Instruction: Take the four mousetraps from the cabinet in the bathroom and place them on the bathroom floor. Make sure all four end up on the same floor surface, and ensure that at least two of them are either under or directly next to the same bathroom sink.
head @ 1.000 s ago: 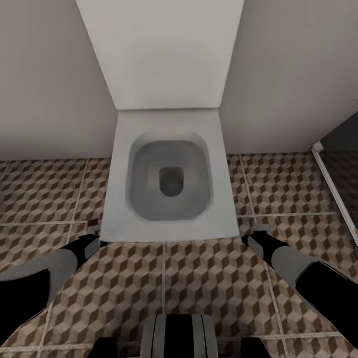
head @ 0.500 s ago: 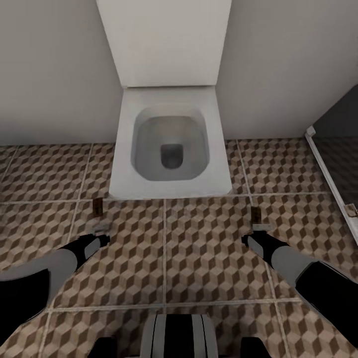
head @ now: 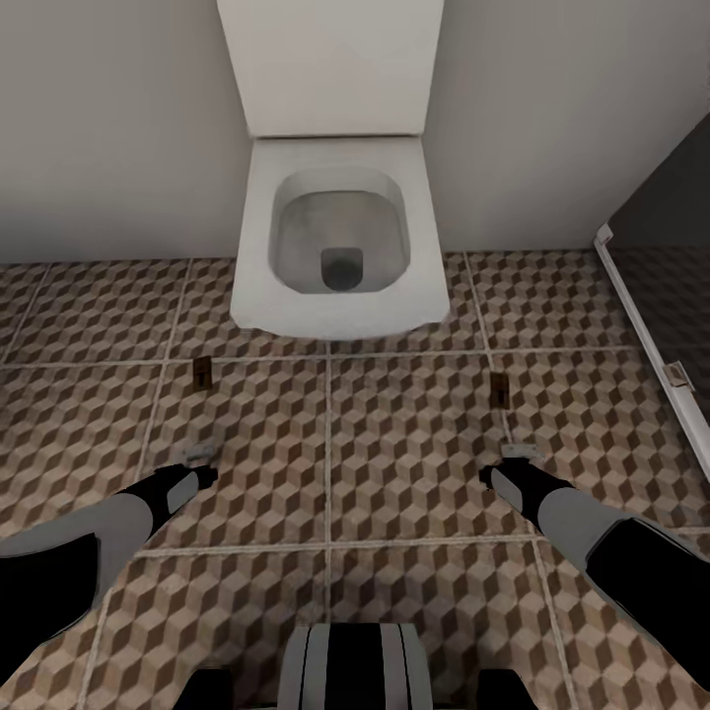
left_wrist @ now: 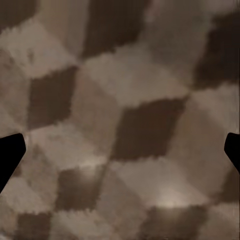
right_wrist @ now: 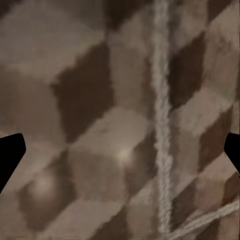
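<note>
Two mousetraps lie flat on the bathroom floor (head: pixel 394 444) in front of the toilet: one small dark mousetrap (head: pixel 202 372) on the left, another mousetrap (head: pixel 500 389) on the right. My left gripper (head: pixel 200 463) hangs low over the tiles, a little nearer to me than the left trap. It is open and empty, and the left wrist view has its dark fingertips (left_wrist: pixel 10 155) far apart over bare tile. My right gripper (head: pixel 505 463) is likewise open and empty just short of the right trap, over a grout line (right_wrist: pixel 161 125). The cabinet is out of view.
A white toilet (head: pixel 340 237) with its lid up stands against the pale wall ahead. A shower rail (head: pixel 641 335) runs along the right, with dark floor behind it and a small brownish piece (head: pixel 676 374) on it that I cannot identify.
The whole view has pulled back from the toilet, which now sits higher and smaller in the picture. Both mousetraps have come into full view. The arms hold the same pose.
</note>
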